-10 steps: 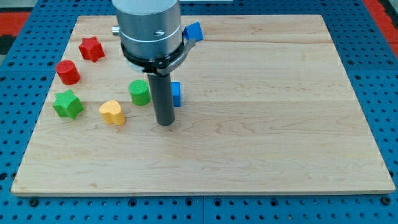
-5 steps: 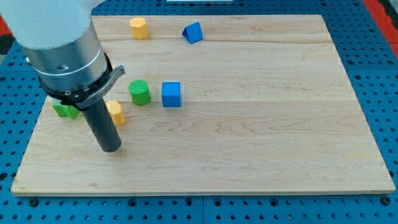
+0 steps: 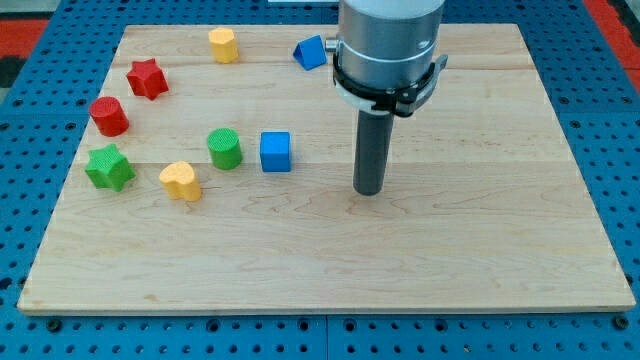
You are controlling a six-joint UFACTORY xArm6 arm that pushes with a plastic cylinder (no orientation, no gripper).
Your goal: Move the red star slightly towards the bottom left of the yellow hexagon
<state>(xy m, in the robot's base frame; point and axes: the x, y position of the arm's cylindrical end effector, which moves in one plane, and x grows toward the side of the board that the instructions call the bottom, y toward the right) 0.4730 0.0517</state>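
The red star (image 3: pixel 147 78) lies near the board's upper left. The yellow hexagon (image 3: pixel 223 45) stands at the view's top, up and to the right of the star, with a gap between them. My tip (image 3: pixel 369 190) rests on the board right of centre, far to the right of the red star and right of the blue cube (image 3: pixel 275 152). It touches no block.
A red cylinder (image 3: pixel 109 116), a green star (image 3: pixel 109 167), a yellow heart (image 3: pixel 181 181) and a green cylinder (image 3: pixel 225 148) lie at the left. A blue triangular block (image 3: pixel 311 51) sits at the top, next to the arm's body. The wooden board (image 3: pixel 480 260) lies on a blue pegboard.
My tip went from the board's centre to the lower left by the yellow heart, then far right to right of the blue cube. No block has visibly moved.
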